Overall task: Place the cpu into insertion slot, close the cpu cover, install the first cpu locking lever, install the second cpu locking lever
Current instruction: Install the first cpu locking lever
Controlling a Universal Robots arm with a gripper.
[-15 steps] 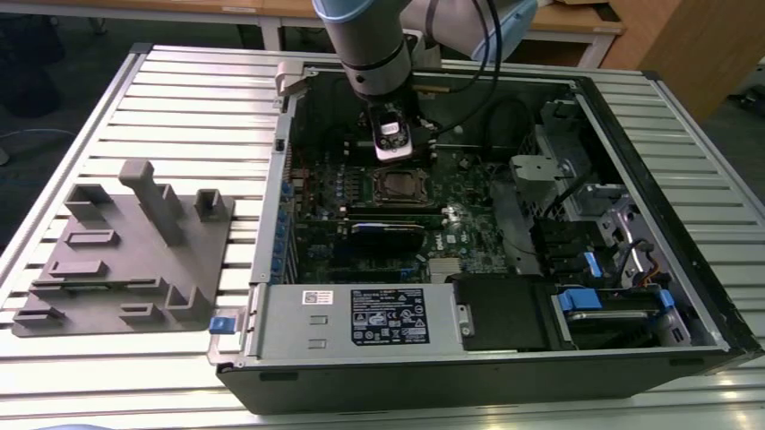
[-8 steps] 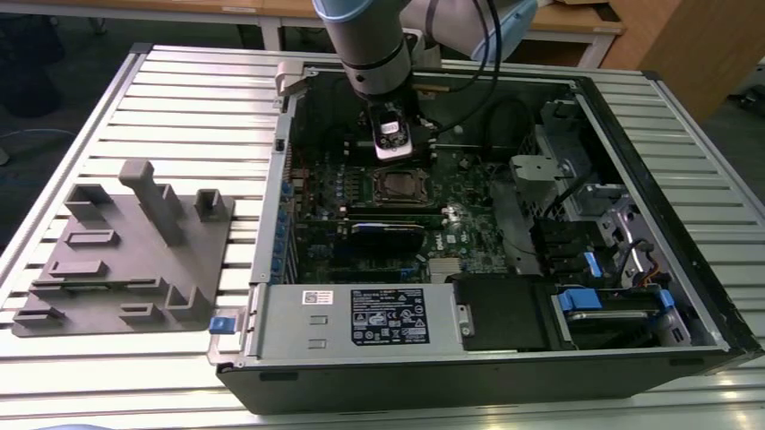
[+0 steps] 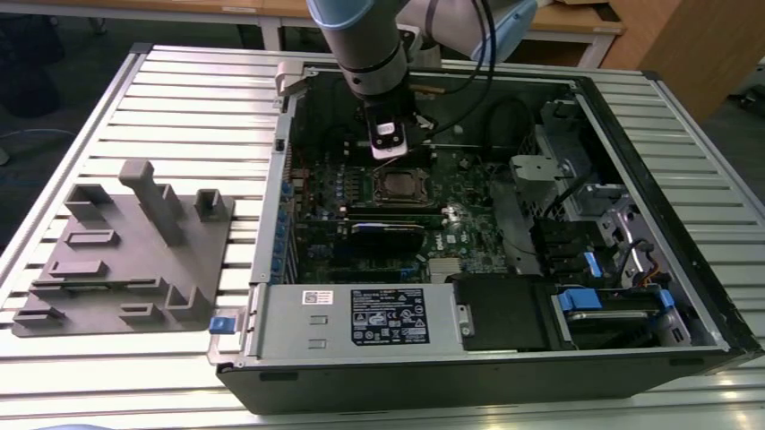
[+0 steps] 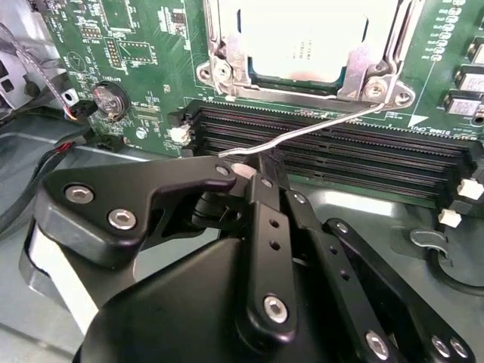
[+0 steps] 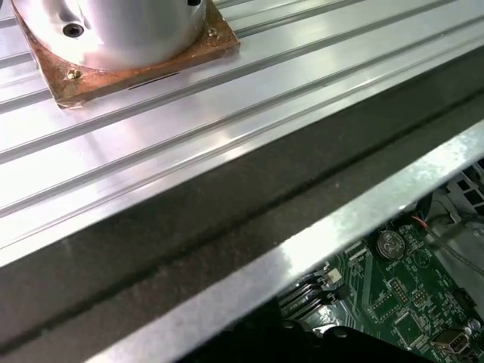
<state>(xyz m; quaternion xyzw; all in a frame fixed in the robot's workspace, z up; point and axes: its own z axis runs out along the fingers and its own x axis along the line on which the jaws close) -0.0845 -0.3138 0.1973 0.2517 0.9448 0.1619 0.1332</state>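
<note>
In the second wrist view the cpu lies flat in the insertion slot, its silver top showing through the window of the cpu cover, which is down over it. A thin wire locking lever runs from the socket's corner out over the memory slots, and its free end touches the tips of my gripper. The black fingers are shut together. In the exterior view my gripper hangs just behind the insertion slot inside the open computer case.
Black memory slots and a coin battery lie close to the gripper. A silver-grey labelled box fills the case's front. A grey fixture block stands on the slatted table at the exterior view's left. The case wall borders the board.
</note>
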